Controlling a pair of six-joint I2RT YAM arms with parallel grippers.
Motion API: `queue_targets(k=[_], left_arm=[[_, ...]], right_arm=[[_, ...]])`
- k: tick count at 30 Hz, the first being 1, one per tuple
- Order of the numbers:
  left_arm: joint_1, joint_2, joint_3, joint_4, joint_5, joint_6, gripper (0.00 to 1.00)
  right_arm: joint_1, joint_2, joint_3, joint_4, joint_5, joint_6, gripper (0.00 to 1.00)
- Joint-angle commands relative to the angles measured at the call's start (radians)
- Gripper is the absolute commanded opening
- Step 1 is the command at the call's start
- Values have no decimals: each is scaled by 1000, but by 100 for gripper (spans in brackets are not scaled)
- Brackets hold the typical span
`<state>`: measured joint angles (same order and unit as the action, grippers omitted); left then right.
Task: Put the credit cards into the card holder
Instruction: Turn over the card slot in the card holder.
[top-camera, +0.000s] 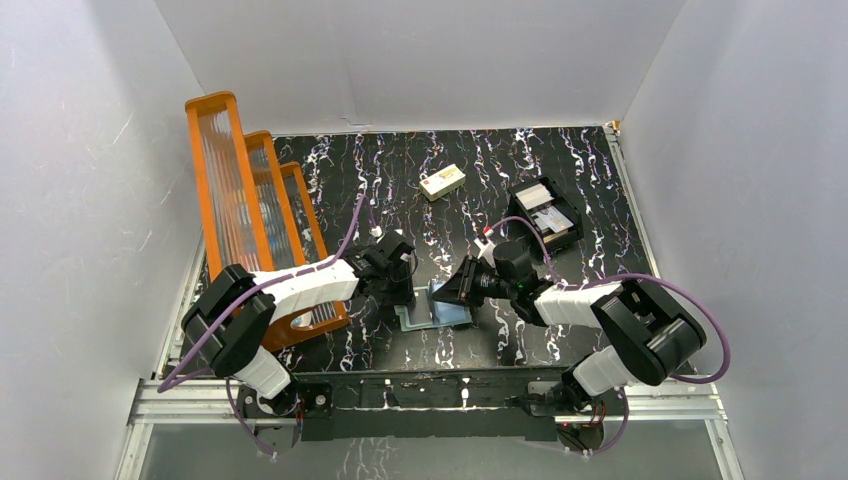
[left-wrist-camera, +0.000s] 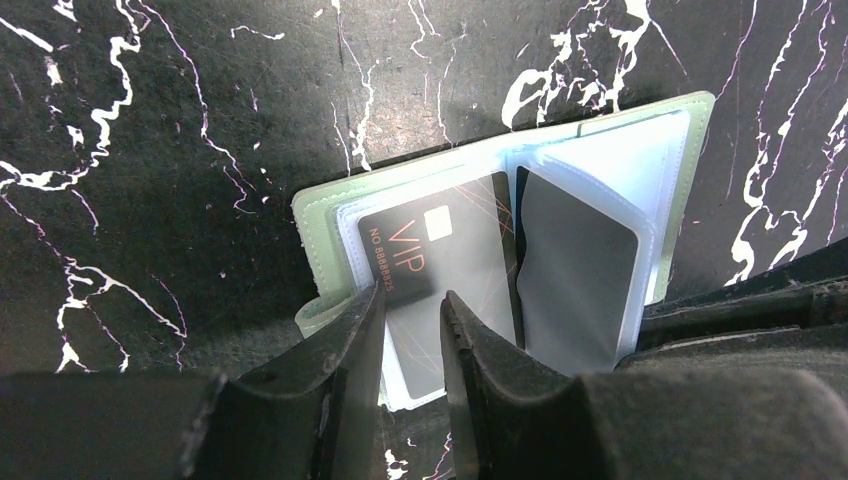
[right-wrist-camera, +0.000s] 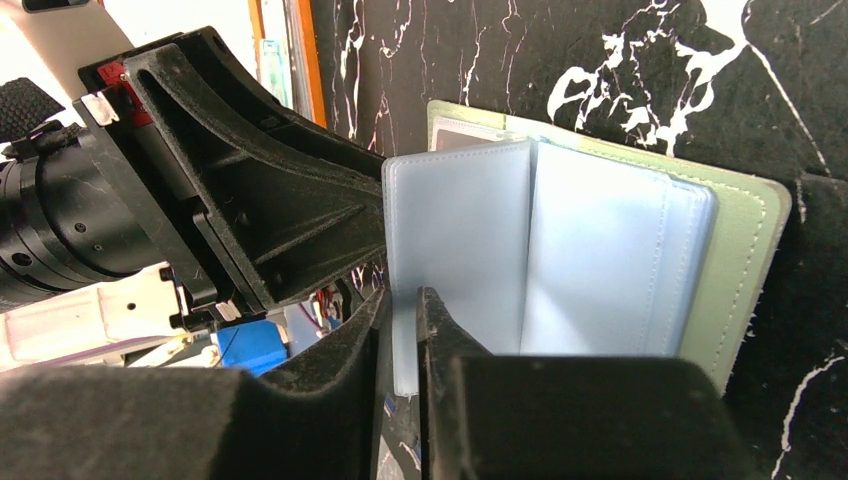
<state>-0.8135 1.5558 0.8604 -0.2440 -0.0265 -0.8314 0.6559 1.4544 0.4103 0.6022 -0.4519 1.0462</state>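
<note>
Card holder lies open on the table, midway between my two arms.

Step in hand, as I judge it, is seating cards in the clear pockets. The VIP card shows inside one pocket and a second dark card in the pocket beside it. I cannot tell whether either is fully home.

Left gripper: jaws a little apart, tips down over the VIP card's near edge. Contact not confirmed.

Right gripper: nipped on the free edge of a pale blue leaf of the holder, standing it up.

Next, I reckon: nudge the VIP card deeper, then lay the leaf flat.

Room: the grippers are nearly nose to nose over the holder — short strokes only. Orange rack is close on my left. Black tray and cream block are well behind.
</note>
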Motion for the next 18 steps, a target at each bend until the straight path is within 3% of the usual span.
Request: queue_targets(k=[1,8,11,15,18], left_arm=[[0,-40,6,-44,-9,3,27],[1,-44,18,-56,-14,6,27],[1,-48,27,-60,-8,3,28],[1,-61,55,-70,-6,3,29],[2,-72,64,-76,-11,3,29]], right_arm=[[4,10,-4,51,-11,3,20],[4,33,-23,121,-21,24,6],[5,70,-38,199,-45,62,6],[4,110,-53,289,-72,102,15],[5,119,-53,304,-73,106,12]])
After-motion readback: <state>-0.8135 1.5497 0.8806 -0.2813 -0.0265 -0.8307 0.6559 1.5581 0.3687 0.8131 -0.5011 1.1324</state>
